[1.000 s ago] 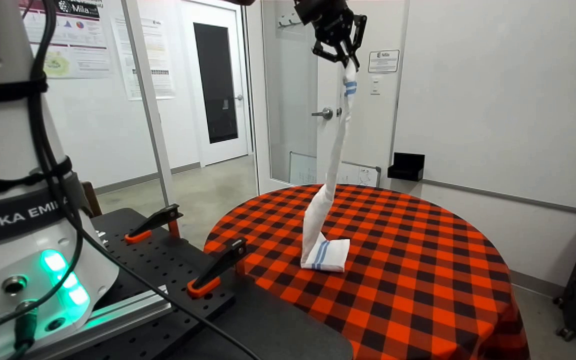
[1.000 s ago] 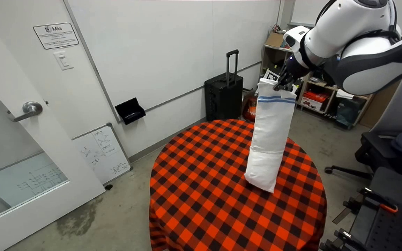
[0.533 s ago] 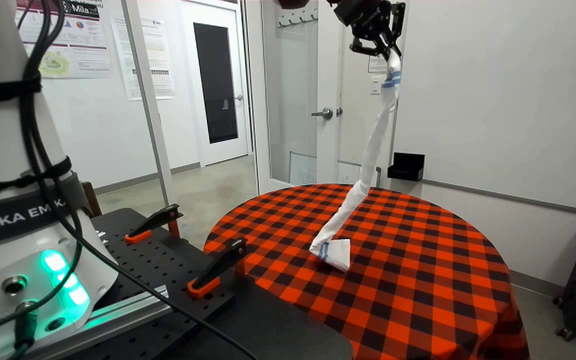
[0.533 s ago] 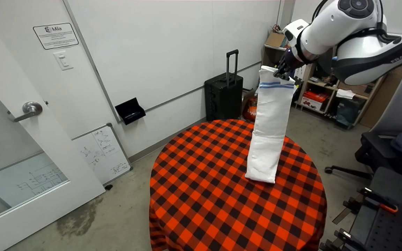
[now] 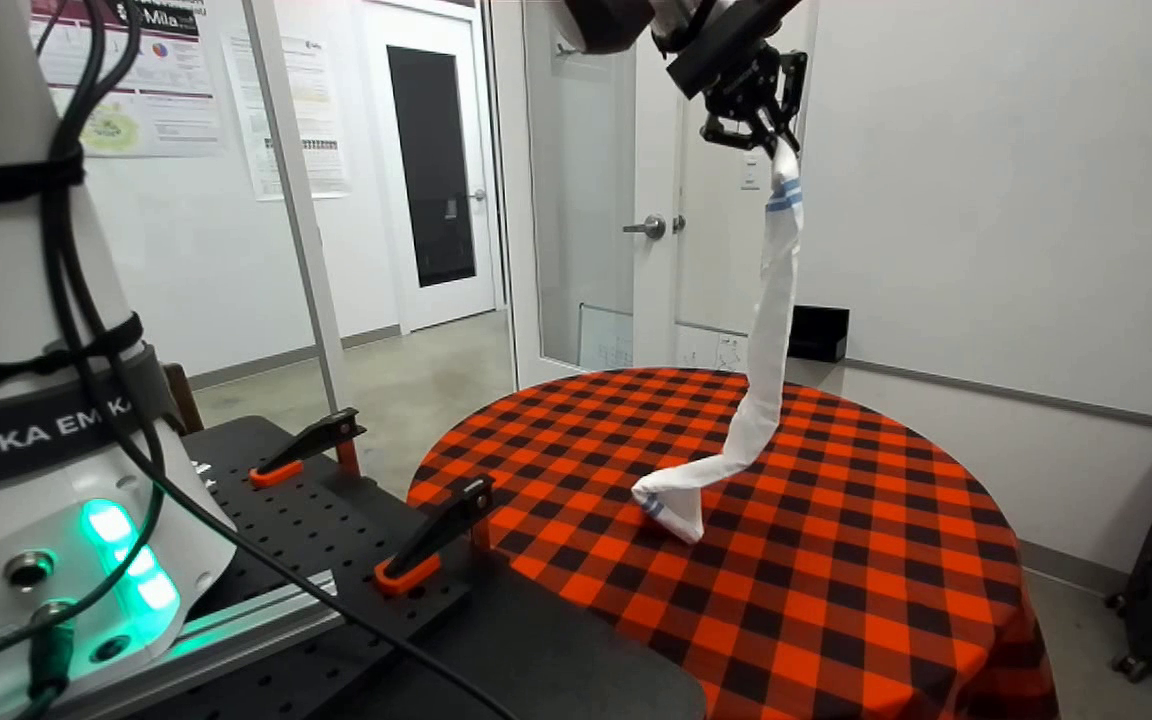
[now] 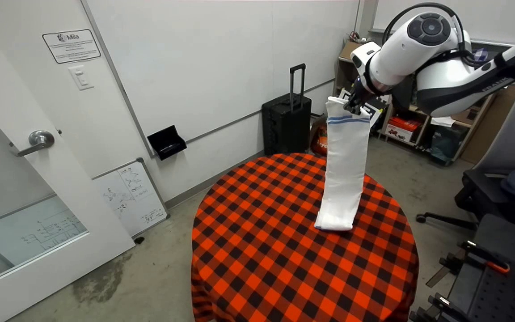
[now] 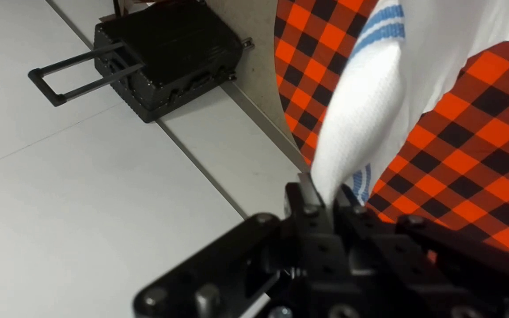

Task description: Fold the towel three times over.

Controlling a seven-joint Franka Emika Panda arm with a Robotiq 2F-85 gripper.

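While the gripper (image 7: 328,196) has the top end of the towel (image 5: 777,300) pinched tight, it hangs down as long white strip, w/ blue stripes nr. the grip, lower end bent back on red-&-black checked tablecloth (image 6: 257,232).

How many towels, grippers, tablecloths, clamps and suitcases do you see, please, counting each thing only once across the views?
1 towel
1 gripper
1 tablecloth
2 clamps
1 suitcase
Total: 6
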